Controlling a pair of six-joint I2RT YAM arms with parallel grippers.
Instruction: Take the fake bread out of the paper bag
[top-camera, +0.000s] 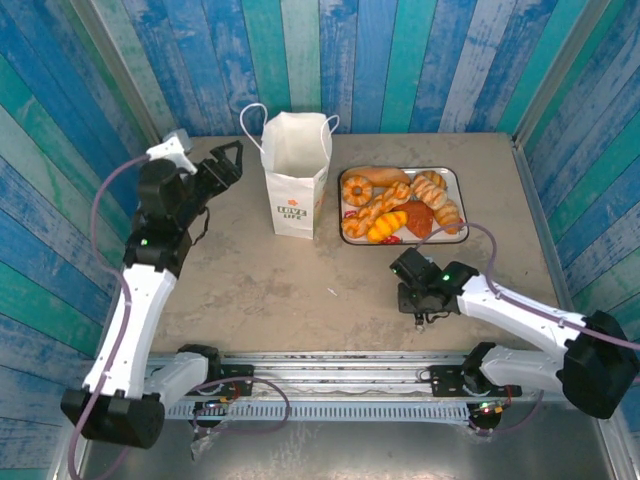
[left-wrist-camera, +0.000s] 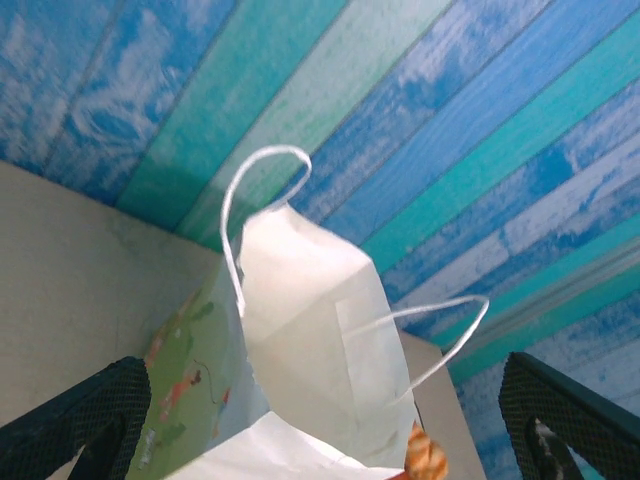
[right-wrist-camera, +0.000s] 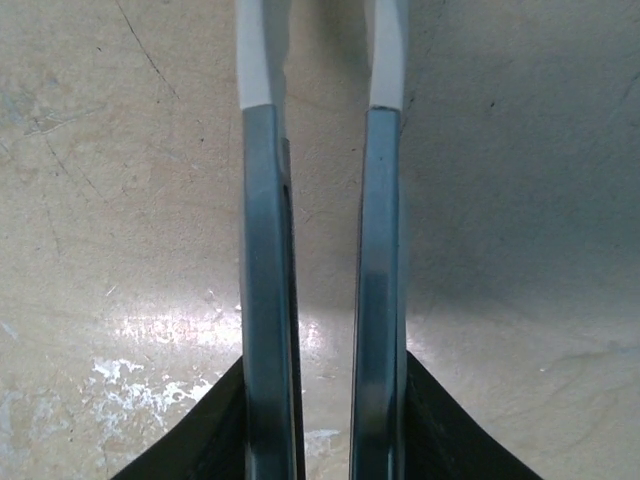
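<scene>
**Bread on tray, bag upright, tongs in right gripper**

Paper bag (top-camera: 297, 185) stands upright mid-table, mouth open, logo facing the arm bases. What shows of its inside from above is plain white; the bottom cannot be made out. Fake bread (top-camera: 400, 208) lies heaped on a white tray (top-camera: 450, 172) just right of the bag, not touching it. Left gripper (top-camera: 232, 165) hangs left of the bag near its top, jaws spread wide; in its wrist view the bag's mouth and loop handles sit between the fingers. Right gripper (right-wrist-camera: 325, 440) is low over bare table (top-camera: 250, 290) in front of the tray, clamped on metal tongs (right-wrist-camera: 268, 250), whose white-tipped arms run nearly parallel with a narrow gap between them.
</scene>
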